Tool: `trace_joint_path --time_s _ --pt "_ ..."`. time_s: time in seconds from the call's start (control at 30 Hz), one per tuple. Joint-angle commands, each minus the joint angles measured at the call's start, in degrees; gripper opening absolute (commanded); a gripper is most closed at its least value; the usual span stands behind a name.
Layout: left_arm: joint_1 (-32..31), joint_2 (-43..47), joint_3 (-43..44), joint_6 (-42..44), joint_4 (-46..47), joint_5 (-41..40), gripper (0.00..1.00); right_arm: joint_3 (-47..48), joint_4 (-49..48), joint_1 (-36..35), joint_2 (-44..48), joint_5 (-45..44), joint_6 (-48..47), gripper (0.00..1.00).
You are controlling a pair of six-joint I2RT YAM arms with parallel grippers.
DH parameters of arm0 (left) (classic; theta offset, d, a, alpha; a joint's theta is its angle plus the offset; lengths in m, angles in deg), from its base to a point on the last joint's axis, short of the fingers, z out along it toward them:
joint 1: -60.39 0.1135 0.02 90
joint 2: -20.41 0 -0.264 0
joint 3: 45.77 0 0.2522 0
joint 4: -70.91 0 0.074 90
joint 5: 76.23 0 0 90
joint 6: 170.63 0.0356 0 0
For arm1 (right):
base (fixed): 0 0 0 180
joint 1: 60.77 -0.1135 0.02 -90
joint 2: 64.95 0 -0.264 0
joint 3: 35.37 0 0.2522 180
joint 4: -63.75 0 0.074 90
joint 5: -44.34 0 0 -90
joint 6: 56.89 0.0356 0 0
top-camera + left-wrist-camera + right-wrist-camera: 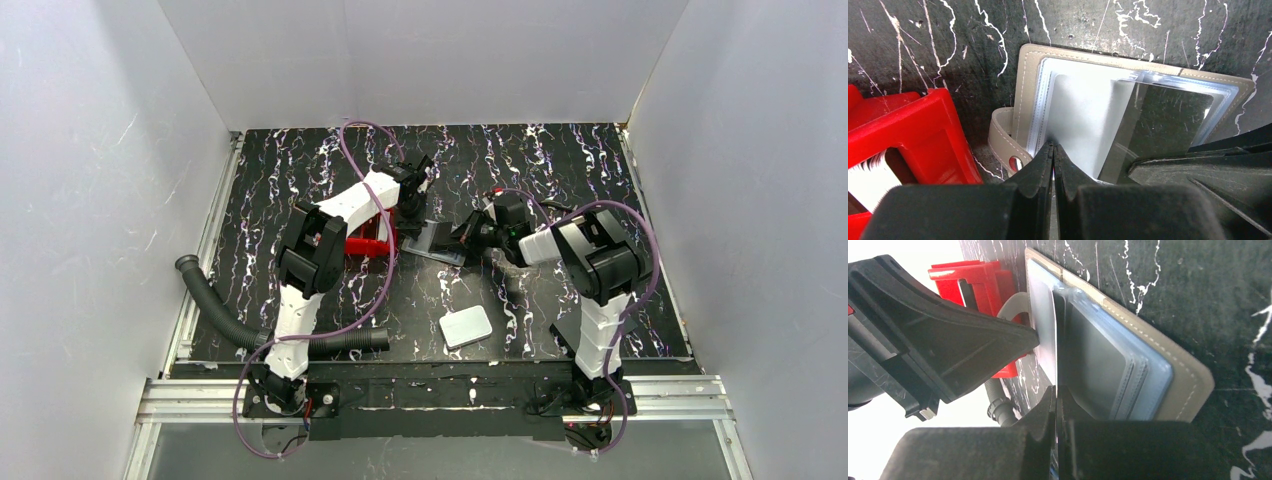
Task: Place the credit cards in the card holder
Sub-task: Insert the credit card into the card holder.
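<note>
While the card holder (1025, 85) is lying open on the black marbled table (560, 160), both arms are meeting over it near the table's middle. The left gripper (1053, 150) is showing its fingers pressed together with no gap. Its tips are sitting at the near left edge of the holder's own clear, pale-looking pocket page; the views are not showing whether the page is actually pinched. The right gripper (1057, 395) is clamping the edge of a thin sleeve page (1163, 120), which is standing up from the holder like a turned leaf, so the pocket beneath it is lying exposed. The holder's stitched beige border is showing along its far and right edges, and its snap strap (1003, 145) is curling out at the left, just beside the red tray (933, 130). That tray is crowding the holder's left side, with white cards (868, 182) stacked inside it. Open table is stretching beyond the holder and to its right, as far as the walls. Nearer the bases, a white rounded slab (466, 327) is lying well apart from the holder, and a black corrugated hose (225, 315) is trailing along the near left edge.
</note>
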Motion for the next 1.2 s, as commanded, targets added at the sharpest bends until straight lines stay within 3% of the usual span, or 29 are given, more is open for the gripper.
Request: trace_joint_path --time_s 0.0,0.33,0.43,0.63,0.73,0.83,1.03,1.17 --pt "-0.58 1.0 -2.25 -0.56 -1.04 1.48 0.01 -1.34 -4.85 -0.89 0.23 -4.84 0.92 0.01" --pt "-0.58 1.71 -3.23 -0.73 -0.43 1.74 0.01 -2.47 -7.64 -2.96 -0.24 -6.35 -0.15 0.01" --pt "-0.58 1.96 -3.36 -0.58 -0.38 1.62 0.01 -1.62 -2.49 -2.19 1.33 -6.36 -3.55 0.13" --pt "-0.58 2.1 -3.67 0.05 -0.35 1.38 0.01 3.39 18.13 -1.63 5.53 -9.61 -16.21 0.38" --pt "-0.58 2.31 -3.81 0.13 -0.29 1.17 0.01 4.96 23.51 -1.33 6.95 -11.68 -19.64 0.46" --pt "-0.58 2.35 -3.8 0.14 -0.2 1.23 0.01 6.84 26.82 -1.18 6.61 -12.46 -21.59 0.47" --pt "-0.58 2.6 -3.75 0.32 -0.2 1.35 0.01 6.88 25.62 -0.95 5.76 -10.77 -21.98 0.54" --pt "-0.58 2.51 -3.56 0.19 -0.2 1.72 0.01 5.88 18.65 -0.98 3.18 -6.36 -17.06 0.49"
